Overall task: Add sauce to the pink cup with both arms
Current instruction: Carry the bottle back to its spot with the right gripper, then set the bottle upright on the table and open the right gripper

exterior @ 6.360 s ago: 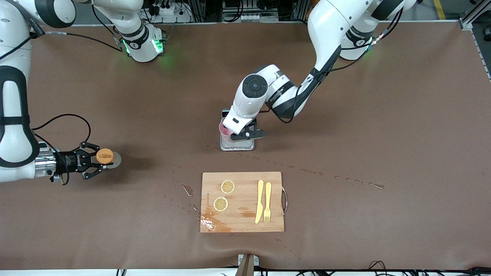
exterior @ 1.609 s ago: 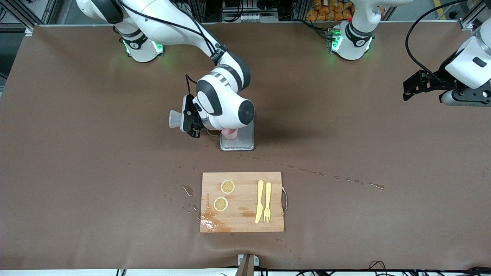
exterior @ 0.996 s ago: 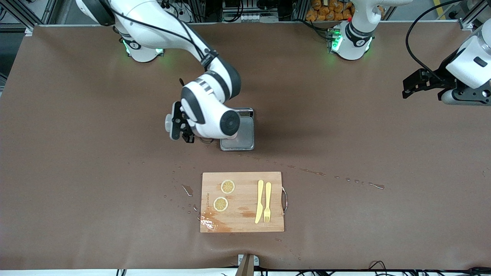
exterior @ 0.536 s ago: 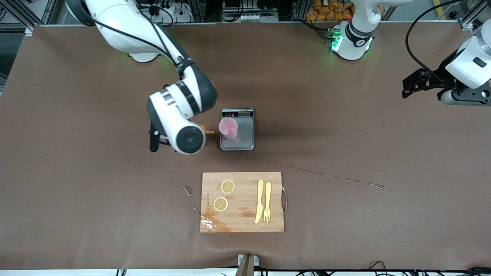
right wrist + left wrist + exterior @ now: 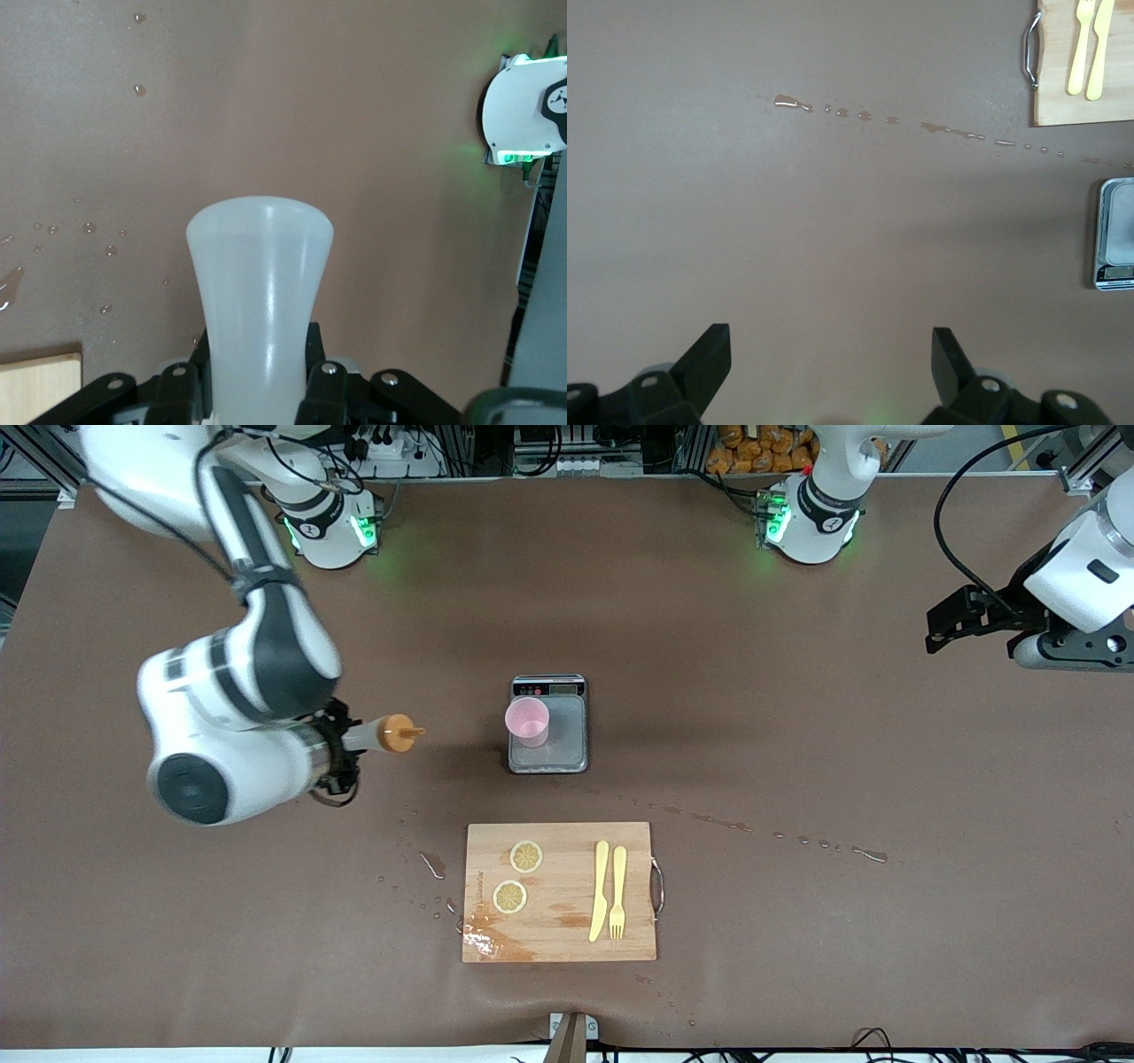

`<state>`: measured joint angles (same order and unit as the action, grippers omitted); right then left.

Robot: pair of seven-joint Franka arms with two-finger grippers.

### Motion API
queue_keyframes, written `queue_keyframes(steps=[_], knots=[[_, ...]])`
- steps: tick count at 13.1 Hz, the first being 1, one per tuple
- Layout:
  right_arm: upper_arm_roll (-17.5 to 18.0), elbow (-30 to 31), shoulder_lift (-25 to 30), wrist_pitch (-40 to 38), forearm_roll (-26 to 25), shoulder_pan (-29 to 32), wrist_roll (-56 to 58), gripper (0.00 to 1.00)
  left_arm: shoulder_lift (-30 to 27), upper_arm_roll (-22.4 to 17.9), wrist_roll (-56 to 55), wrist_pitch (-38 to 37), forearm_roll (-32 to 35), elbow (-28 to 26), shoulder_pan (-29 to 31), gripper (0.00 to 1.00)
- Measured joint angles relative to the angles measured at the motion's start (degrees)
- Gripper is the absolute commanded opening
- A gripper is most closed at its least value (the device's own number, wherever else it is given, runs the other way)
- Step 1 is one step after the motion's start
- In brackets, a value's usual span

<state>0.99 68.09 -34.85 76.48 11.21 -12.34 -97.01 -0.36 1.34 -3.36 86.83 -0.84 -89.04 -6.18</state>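
Orange-capped and whitish, the sauce (image 5: 383, 734) lies nearly level in the air over bare tabletop toward the right arm's end, its long axis running along the table's length and its nozzle pointing at the pink cup (image 5: 528, 721). The right hand (image 5: 341, 748) is closed tight on the bottle's body; in the right wrist view the flared base of the sauce (image 5: 260, 292) rises between the black fingers (image 5: 321, 390).

The pink cup stands upright on the grey scale (image 5: 562, 744), at the edge toward the right arm, well apart from the nozzle.

The left hand (image 5: 952, 615) waits in the air over the left arm's end of the table, its fingers (image 5: 709, 354) spread wide and holding nothing.

Brown matting covers the tabletop (image 5: 797, 779). Nearer the front camera than the scale lies a wooden cutting board (image 5: 560, 892) with two lemon slices (image 5: 525, 856), a yellow knife (image 5: 600, 890) and a yellow fork (image 5: 618, 890). Droplets of liquid (image 5: 797, 839) trail across the mat beside the board. Metal framing and cables line the room's edge past the arm bases.
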Motion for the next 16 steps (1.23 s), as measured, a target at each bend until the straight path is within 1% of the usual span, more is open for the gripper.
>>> queue_keyframes(steps=[3, 6, 12, 14, 16], knots=[[-0.07, 0.99, 0.08, -0.17, 5.45, 6.46, 9.15, 0.0, 0.02, -0.01, 0.0, 0.06, 0.0, 0.0, 0.03, 1.0], [-0.14, 3.62, 0.09, -1.39, 11.68, 13.62, 20.13, 0.0, 0.03, 0.0, 0.0, 0.19, 0.0, 0.0, 0.01, 1.0], [-0.22, 11.84, -0.32, -2.62, 16.18, 27.78, 42.88, 0.0, 0.12, 0.09, 0.0, 0.28, 0.0, -0.01, -0.06, 1.0], [-0.24, 14.41, -1.22, -2.63, 17.42, 31.43, 47.71, 0.0, 0.43, 0.12, 0.0, 0.56, 0.0, -0.01, -0.18, 1.0], [-0.27, 16.44, -3.25, -2.62, 19.77, 35.06, 52.5, 0.0, 0.58, 0.16, 0.0, 0.77, 0.0, -0.01, -0.37, 1.0]])
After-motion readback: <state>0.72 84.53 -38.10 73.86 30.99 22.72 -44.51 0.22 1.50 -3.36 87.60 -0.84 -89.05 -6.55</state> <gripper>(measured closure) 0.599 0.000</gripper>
